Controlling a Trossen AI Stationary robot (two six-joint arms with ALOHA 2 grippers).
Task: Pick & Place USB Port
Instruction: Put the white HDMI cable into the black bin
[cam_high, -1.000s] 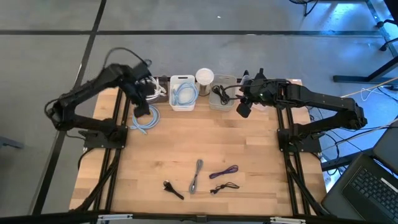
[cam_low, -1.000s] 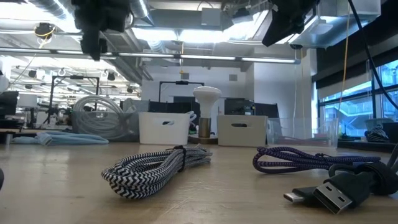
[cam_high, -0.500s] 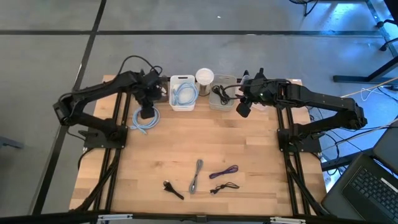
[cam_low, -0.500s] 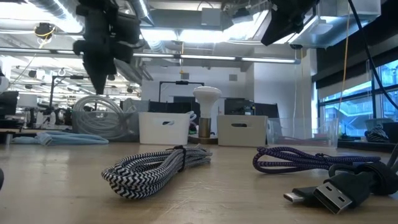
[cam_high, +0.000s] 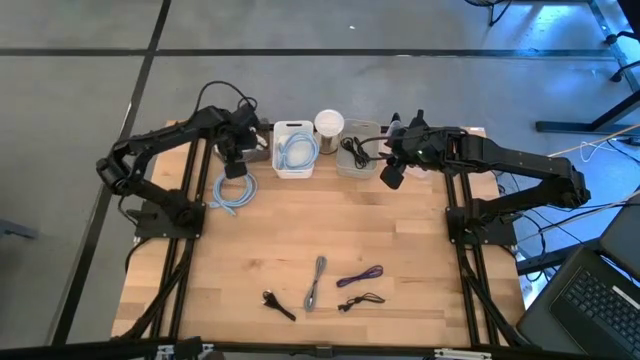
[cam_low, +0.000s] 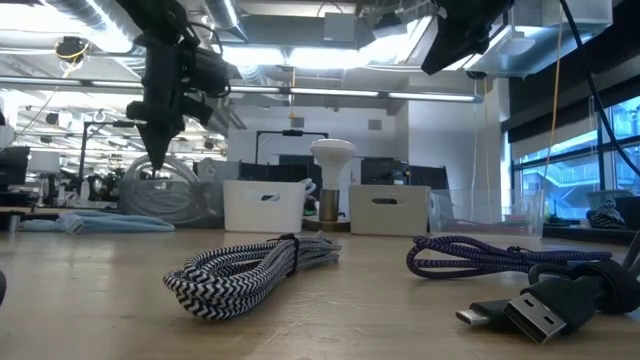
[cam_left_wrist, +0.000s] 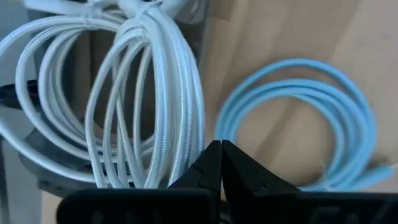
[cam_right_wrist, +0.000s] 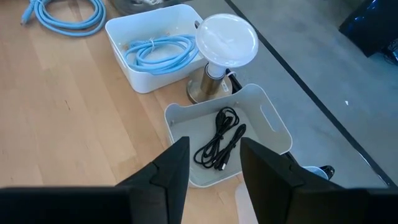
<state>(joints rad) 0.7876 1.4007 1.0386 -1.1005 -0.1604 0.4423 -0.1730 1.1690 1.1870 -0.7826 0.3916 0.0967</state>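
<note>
High view: four coiled USB cables (cam_high: 316, 283) are lying at the wooden tabletop's (cam_high: 400, 235) near edge. Left gripper (cam_left_wrist: 221, 163), fingers pinched together, is hovering over white cable (cam_left_wrist: 152, 93); right gripper (cam_right_wrist: 213, 165), fingers spread, over bin (cam_right_wrist: 261, 121).

Left hand (cam_high: 231, 169) retreated toward white cables (cam_left_wrist: 149, 93) (closed).

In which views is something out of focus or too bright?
Left wrist view: the left gripper is a blurred dark shape and the white cable coil looks soft. Low view: ceiling lights glare, and the black USB plug nearest the camera is slightly blurred.
</note>
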